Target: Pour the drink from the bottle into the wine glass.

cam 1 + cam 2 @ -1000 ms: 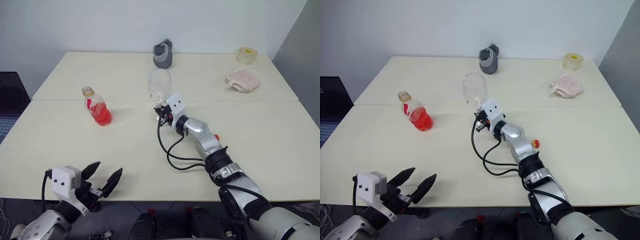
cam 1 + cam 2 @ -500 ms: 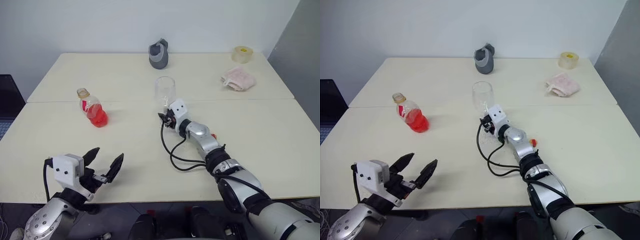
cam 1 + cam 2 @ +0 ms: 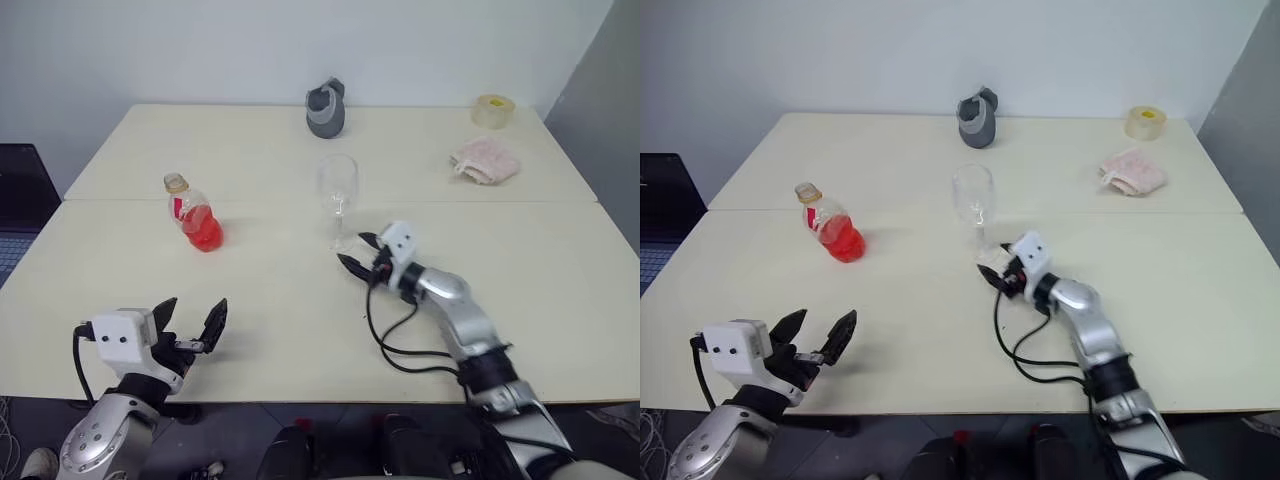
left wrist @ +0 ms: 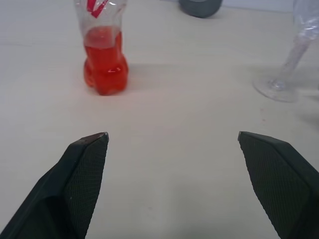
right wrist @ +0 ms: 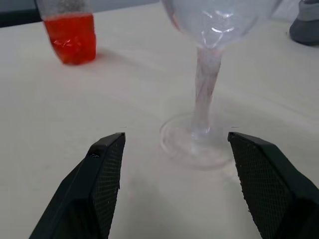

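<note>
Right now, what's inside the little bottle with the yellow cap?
The bottle stands upright on the table. Bright red drink fills its lower part; above that it looks empty. Its red-white label hides a small patch near the top.

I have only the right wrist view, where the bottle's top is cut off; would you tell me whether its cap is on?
Observer: Yes, the bottle stands upright with its yellow cap on.
Operator: Thank you. Is there anything in the wine glass bowl?
Observer: The wine glass bowl looks empty; the drink is all in the bottle.
Operator: And where is the left tool?
Observer: The left tool hangs open and empty near the front edge of the table, well short of the bottle.
</note>
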